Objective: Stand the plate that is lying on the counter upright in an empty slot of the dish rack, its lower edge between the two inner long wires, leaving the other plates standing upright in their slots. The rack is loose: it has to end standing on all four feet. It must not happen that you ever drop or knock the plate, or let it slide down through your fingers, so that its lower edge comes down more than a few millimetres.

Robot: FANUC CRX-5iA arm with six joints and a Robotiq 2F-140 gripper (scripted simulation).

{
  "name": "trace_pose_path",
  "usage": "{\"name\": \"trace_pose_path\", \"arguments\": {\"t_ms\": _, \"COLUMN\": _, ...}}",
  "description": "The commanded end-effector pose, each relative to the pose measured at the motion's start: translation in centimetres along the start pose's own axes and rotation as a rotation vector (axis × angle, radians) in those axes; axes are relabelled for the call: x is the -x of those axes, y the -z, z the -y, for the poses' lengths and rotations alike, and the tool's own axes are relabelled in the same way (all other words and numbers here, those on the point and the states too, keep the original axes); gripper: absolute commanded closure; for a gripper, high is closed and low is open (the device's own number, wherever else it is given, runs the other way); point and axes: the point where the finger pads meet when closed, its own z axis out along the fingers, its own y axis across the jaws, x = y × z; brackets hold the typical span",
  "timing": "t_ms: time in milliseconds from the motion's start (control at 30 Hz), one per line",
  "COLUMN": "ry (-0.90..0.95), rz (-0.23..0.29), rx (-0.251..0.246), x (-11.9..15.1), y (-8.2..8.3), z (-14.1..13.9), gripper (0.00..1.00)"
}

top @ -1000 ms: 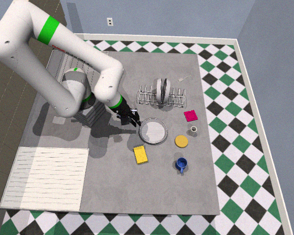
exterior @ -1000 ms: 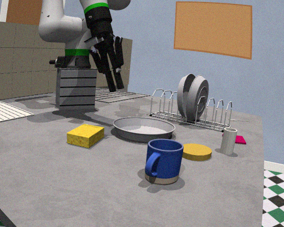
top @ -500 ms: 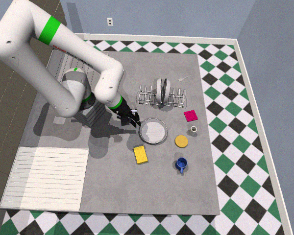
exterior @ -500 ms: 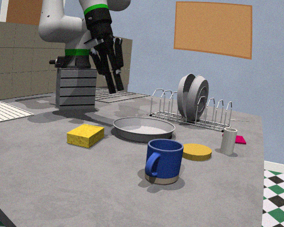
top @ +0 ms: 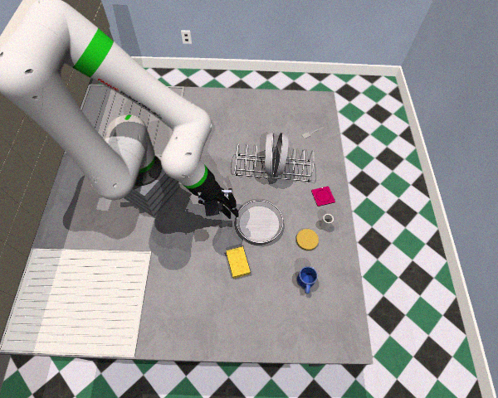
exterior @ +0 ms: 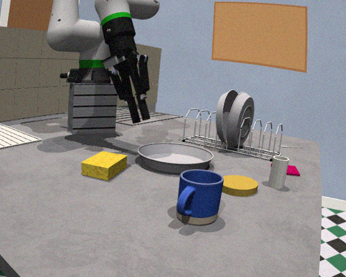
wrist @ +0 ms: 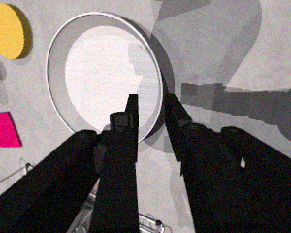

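The grey plate [top: 259, 221] lies flat on the counter in front of the dish rack; it also shows in the exterior view [exterior: 175, 156] and the wrist view [wrist: 104, 75]. The wire rack [top: 274, 164] stands on the counter with two plates [exterior: 234, 118] upright near its middle and empty slots on both sides. My gripper [exterior: 140, 118] hangs tilted above the plate's rim on the robot's side, well clear of it. Its fingers stand a narrow gap apart with nothing between them, and the rim lies below that gap.
A yellow sponge [top: 238, 261], a blue mug [top: 307, 278], a yellow disc [top: 307, 239], a small white cup [top: 328, 218] and a pink square [top: 323, 196] lie around the plate. A grey slatted block [exterior: 91, 108] stands under the arm's base.
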Motion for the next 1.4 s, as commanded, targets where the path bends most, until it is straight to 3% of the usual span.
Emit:
{"name": "trace_pose_path", "arguments": {"t_ms": 0, "ry": 0.001, "rz": 0.0, "rx": -0.002, "x": 0.0, "y": -1.1, "z": -0.3, "gripper": 0.76}}
{"name": "trace_pose_path", "arguments": {"t_ms": 600, "ry": 0.001, "rz": 0.0, "rx": -0.002, "x": 0.0, "y": -3.5, "z": -1.4, "gripper": 0.76}}
{"name": "trace_pose_path", "arguments": {"t_ms": 1367, "ry": 0.001, "rz": 0.0, "rx": -0.002, "x": 0.0, "y": -3.7, "z": -1.5, "gripper": 0.76}}
